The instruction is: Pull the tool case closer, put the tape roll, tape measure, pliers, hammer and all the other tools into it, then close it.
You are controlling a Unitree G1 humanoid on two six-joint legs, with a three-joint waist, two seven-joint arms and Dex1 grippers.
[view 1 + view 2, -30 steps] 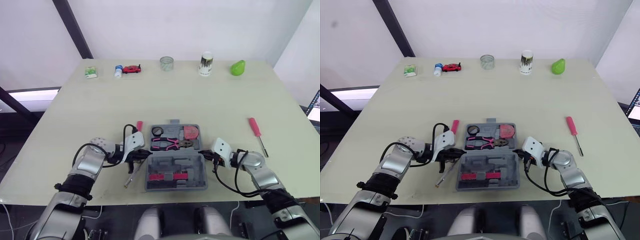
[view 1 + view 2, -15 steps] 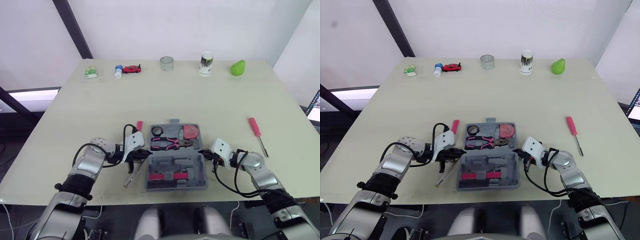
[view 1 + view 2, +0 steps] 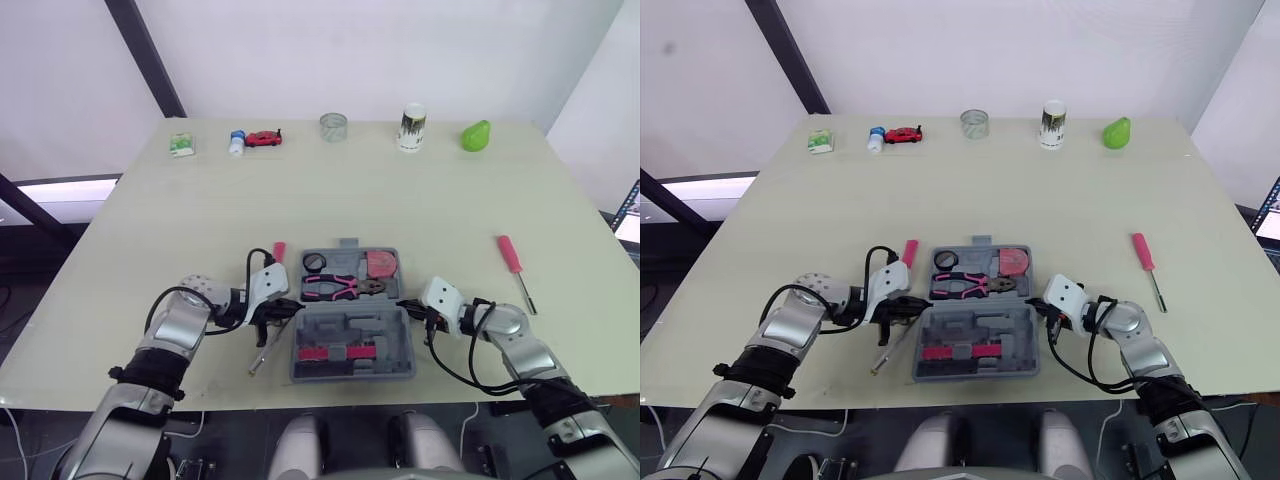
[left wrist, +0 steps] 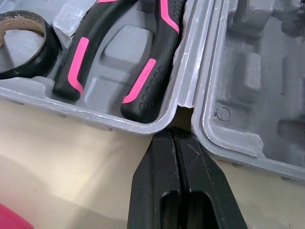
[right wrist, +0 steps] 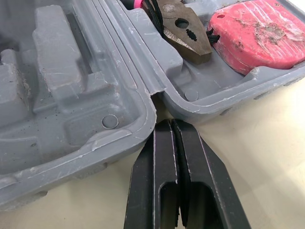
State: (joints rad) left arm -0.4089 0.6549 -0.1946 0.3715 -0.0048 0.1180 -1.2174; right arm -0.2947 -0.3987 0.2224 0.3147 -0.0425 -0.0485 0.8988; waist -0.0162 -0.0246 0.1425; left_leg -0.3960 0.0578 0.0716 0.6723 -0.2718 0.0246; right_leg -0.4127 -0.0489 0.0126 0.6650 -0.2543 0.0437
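Both arms reach forward, elbows bent, wrists turned inward toward each other. The left gripper (image 4: 177,138) has its 2 fingers pressed together, as does the right gripper (image 5: 170,126).

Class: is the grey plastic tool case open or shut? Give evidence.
Open. The grey plastic tool case lies spread flat, both halves facing up, pink-handled pliers and a black tape roll visible inside.

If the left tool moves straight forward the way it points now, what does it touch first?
Most likely the grey tool case, at the hinge notch between its two halves; the tip of the left tool looks almost against it.
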